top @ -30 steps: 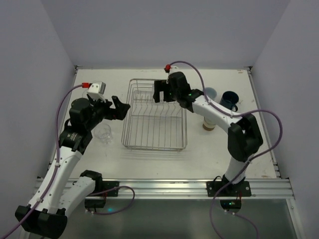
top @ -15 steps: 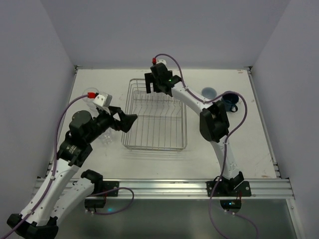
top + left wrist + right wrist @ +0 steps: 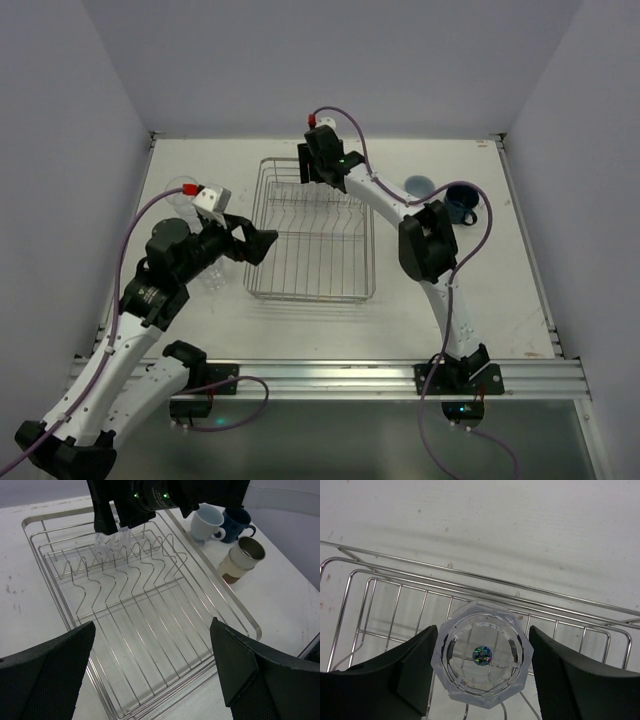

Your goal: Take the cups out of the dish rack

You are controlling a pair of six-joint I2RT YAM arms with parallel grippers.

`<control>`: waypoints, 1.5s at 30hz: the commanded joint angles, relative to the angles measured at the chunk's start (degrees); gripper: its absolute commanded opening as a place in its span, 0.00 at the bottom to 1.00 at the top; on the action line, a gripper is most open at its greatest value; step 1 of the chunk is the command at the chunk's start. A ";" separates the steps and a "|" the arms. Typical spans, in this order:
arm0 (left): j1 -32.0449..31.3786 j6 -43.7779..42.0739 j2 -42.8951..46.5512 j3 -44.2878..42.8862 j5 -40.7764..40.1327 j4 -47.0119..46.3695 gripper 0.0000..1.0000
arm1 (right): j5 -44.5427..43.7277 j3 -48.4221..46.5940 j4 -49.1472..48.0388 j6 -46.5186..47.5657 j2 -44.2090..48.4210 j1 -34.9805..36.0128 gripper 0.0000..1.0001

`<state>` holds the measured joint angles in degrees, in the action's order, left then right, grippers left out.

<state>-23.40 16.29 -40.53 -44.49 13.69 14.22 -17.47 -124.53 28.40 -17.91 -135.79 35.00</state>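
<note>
The silver wire dish rack (image 3: pixel 312 262) lies mid-table. One clear ribbed tumbler (image 3: pixel 482 660) stands upside down on the prongs at the middle of its far side. My right gripper (image 3: pixel 311 169) is above that spot, and its fingers (image 3: pixel 400 675) touch the tumbler on both sides. The tumbler also shows in the left wrist view (image 3: pixel 106 541) under the right gripper (image 3: pixel 117 522). My left gripper (image 3: pixel 262 243) is open and empty over the rack's near left edge (image 3: pixel 70 625). Two clear tumblers (image 3: pixel 210 270) (image 3: pixel 185 190) stand on the table left of the rack.
Right of the rack stand a pale blue-grey cup (image 3: pixel 207 522), a dark blue mug (image 3: pixel 241 522) and a beige and brown cup (image 3: pixel 242 557). The right arm's elbow (image 3: pixel 425 243) hangs over the beige cup's place. The enclosure's walls close in on both sides.
My right gripper moved down and a little toward the rack's far side and settled around the tumbler. My left gripper moved right, up to the rack's left edge.
</note>
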 commanded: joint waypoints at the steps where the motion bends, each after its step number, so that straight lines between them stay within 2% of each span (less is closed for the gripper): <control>1: 0.02 -1.18 -0.60 -0.60 -0.16 -1.65 1.00 | 0.07 8.38 -7.81 0.25 8.41 -0.37 0.29; 6: 0.98 -0.83 -1.65 -0.42 0.54 -1.65 1.00 | 0.87 18.08 -20.65 -0.63 18.26 -0.29 0.21; 9: 1.60 -0.56 -2.36 -0.25 1.25 -2.00 1.00 | 2.35 22.57 -25.92 -1.07 22.40 -0.37 0.20; 14: 2.13 0.23 -3.67 -0.42 1.95 -2.44 1.00 | 5.25 23.36 -25.50 -3.26 24.94 -0.46 0.19; 20: 2.13 4.70 -6.22 -0.60 6.51 -5.42 1.00 | 13.24 31.87 -30.23 -8.09 32.24 -0.55 0.18; 21: 2.13 5.49 -6.57 -0.60 8.26 -6.91 0.99 | 14.73 34.07 -32.95 -9.06 35.99 -0.55 0.18; 24: 2.04 8.48 -7.54 -0.60 10.38 -8.94 0.96 | 21.76 48.62 -41.13 -14.42 45.30 -0.64 0.18; 26: 2.04 11.28 -7.81 0.62 12.14 -11.22 0.93 | 28.52 54.10 -45.78 -19.51 49.55 -0.64 0.18; 28: 2.04 13.67 -8.33 1.77 14.95 -16.48 0.91 | 34.05 61.03 -52.03 -24.50 54.46 -0.64 0.18; 33: 1.95 18.33 -9.91 2.65 16.63 -20.28 0.87 | 38.92 73.52 -64.42 -34.36 61.59 -0.55 0.20; 40: 1.43 23.25 -10.70 3.80 20.32 -26.78 0.82 | 46.20 77.86 -77.52 -45.08 58.10 -0.46 0.21; 43: 0.90 24.40 -11.06 4.23 20.76 -28.89 0.77 | 49.02 78.12 -83.76 -50.09 54.41 -0.03 0.22; 45: 0.81 25.45 -11.41 4.50 21.46 -30.56 0.68 | 50.60 77.95 -88.16 -52.39 51.69 0.24 0.22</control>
<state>-22.13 38.65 -51.53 -41.06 32.14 -10.17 28.42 -46.35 -46.33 -63.02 -82.02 34.72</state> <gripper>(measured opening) 0.711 0.693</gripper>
